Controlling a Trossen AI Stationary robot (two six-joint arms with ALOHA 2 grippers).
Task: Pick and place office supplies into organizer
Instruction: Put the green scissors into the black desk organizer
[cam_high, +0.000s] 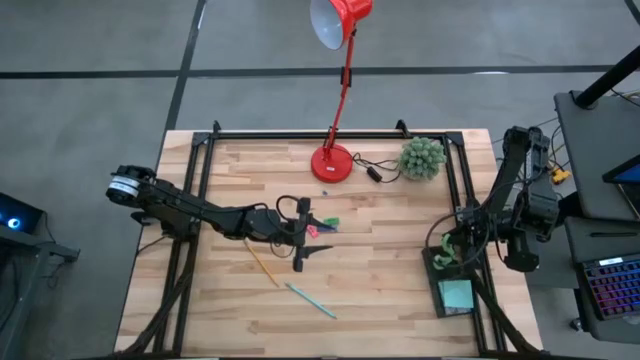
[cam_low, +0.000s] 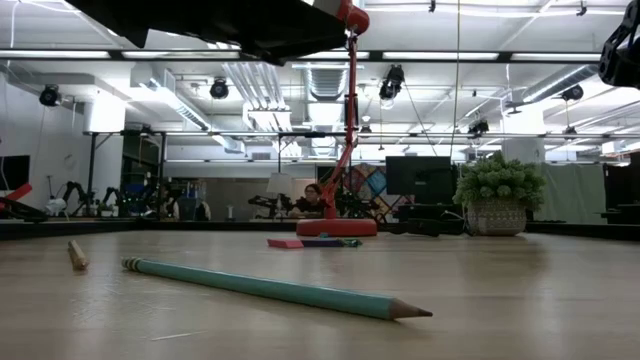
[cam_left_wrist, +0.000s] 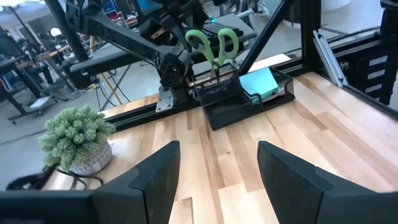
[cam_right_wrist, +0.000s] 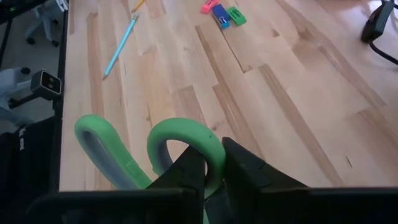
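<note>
Two dark, near-black jointed arms. Left arm: slim tubular links, silver-white ring at the base joint, black cabling near the wrist. Left claw (cam_left_wrist: 217, 177): broad matte black wedge-shaped fingers. Right arm: bulky black housings, looped cables.

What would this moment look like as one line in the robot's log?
right gripper: shut on scissors, at organizer | left gripper: open, mid-table | teal pencil, yellow pencil: on table

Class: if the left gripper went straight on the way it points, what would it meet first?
Probably the organizer holding the scissors, past bare table; the open left gripper points there, though depth is unclear.
</note>
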